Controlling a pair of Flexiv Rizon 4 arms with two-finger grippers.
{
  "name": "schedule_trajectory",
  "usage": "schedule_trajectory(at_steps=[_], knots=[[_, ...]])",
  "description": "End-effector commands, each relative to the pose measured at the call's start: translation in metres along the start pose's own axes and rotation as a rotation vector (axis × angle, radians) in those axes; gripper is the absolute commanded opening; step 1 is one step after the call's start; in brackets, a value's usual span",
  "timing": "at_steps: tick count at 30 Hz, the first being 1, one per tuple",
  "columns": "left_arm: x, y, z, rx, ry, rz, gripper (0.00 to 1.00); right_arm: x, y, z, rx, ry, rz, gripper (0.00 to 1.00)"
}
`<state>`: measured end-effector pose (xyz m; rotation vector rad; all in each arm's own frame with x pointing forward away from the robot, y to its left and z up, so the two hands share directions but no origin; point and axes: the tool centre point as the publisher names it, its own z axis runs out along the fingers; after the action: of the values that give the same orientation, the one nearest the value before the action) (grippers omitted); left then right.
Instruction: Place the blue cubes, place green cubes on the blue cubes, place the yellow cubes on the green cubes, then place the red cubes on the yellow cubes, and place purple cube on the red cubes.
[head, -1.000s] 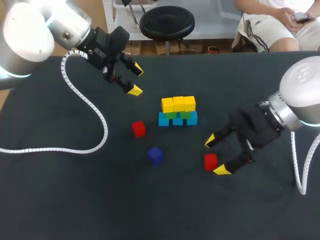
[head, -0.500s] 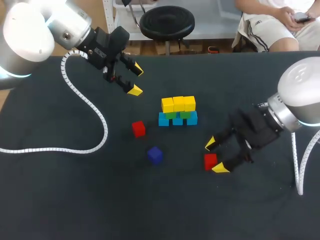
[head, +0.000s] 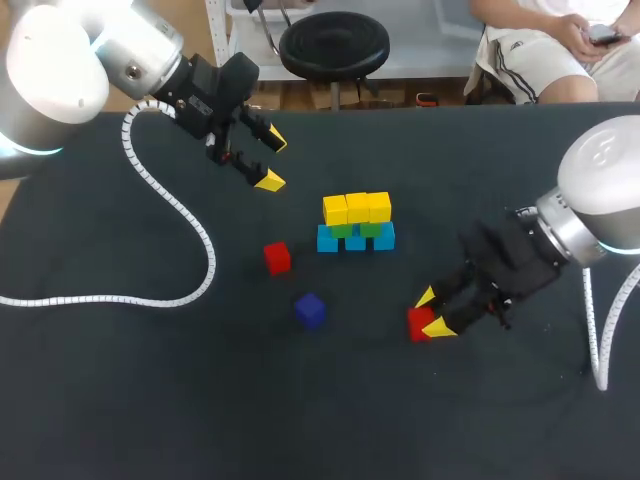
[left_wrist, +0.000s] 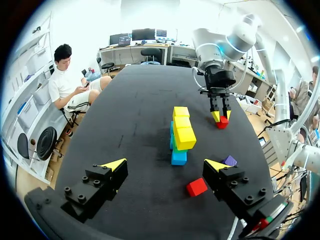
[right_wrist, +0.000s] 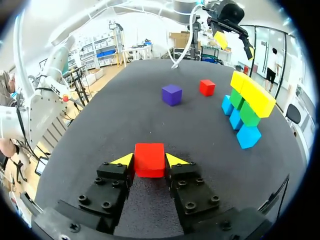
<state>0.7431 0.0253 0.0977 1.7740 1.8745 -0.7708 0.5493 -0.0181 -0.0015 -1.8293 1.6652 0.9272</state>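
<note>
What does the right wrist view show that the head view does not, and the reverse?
Only the right wrist view: both fingers of the right gripper touching the red cube from two sides. Only the head view: the right arm itself. Both: the blue, green and yellow stack, the purple cube, the other red cube, the open left gripper.

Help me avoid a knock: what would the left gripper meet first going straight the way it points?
Probably the near end of the cube stack, ahead of the open left gripper; the nearer red cube lies to one side. Depth is unclear.
</note>
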Motion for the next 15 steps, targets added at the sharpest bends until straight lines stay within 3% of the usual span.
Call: schedule_trajectory(at_steps=[1,15], knots=[[-0.001,0.002,0.000,0.005,0.004,-0.001,1.00,-0.015,0.006,-0.015,0.005,0.015,0.004,0.00],[-0.001,0.002,0.000,0.005,0.004,-0.001,1.00,-0.050,0.009,-0.040,0.047,0.048,0.021,0.00]])
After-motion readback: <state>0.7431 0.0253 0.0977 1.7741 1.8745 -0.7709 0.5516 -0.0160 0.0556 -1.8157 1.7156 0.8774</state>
